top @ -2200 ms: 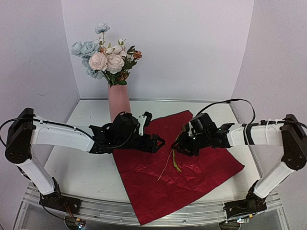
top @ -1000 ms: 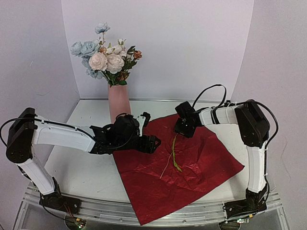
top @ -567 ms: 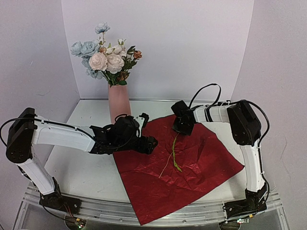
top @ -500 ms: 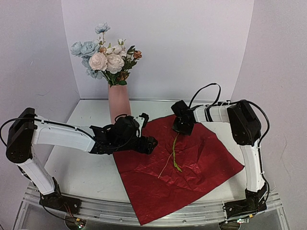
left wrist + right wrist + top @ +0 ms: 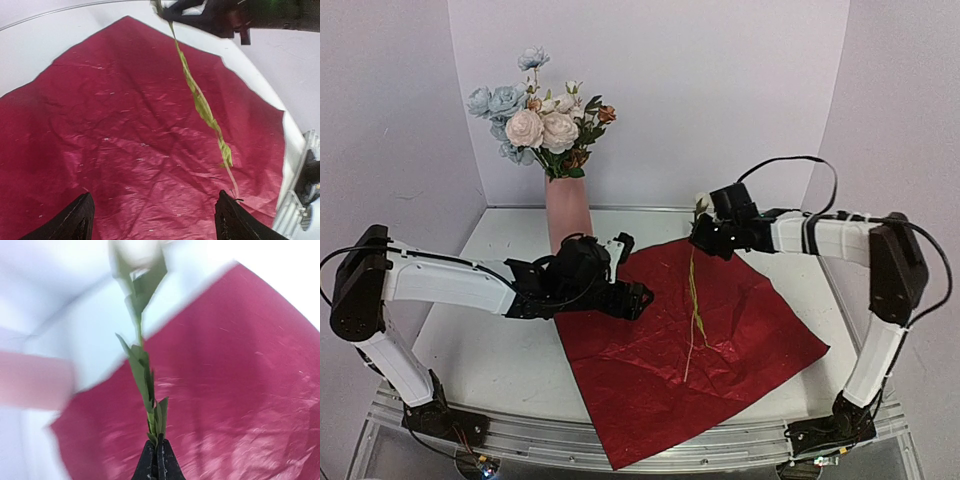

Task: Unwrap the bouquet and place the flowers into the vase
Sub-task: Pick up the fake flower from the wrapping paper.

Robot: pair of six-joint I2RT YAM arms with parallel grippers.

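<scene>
Right end effector (image 5: 158,452) pinches one green stem (image 5: 140,367); left end effector (image 5: 155,223) gapes over one red paper (image 5: 100,125).

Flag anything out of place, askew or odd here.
One stray stem hangs from the right gripper, jaws shut near its top, over the wrapping paper, while the other flowers stand in the vase. The crinkled paper lies spread open, its near corner reaching past the table edge. Nothing looks spilled or broken.

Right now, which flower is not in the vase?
The thin green stem pinched in the right gripper, hanging over the red paper; all the other flowers stand in the pink vase.
</scene>
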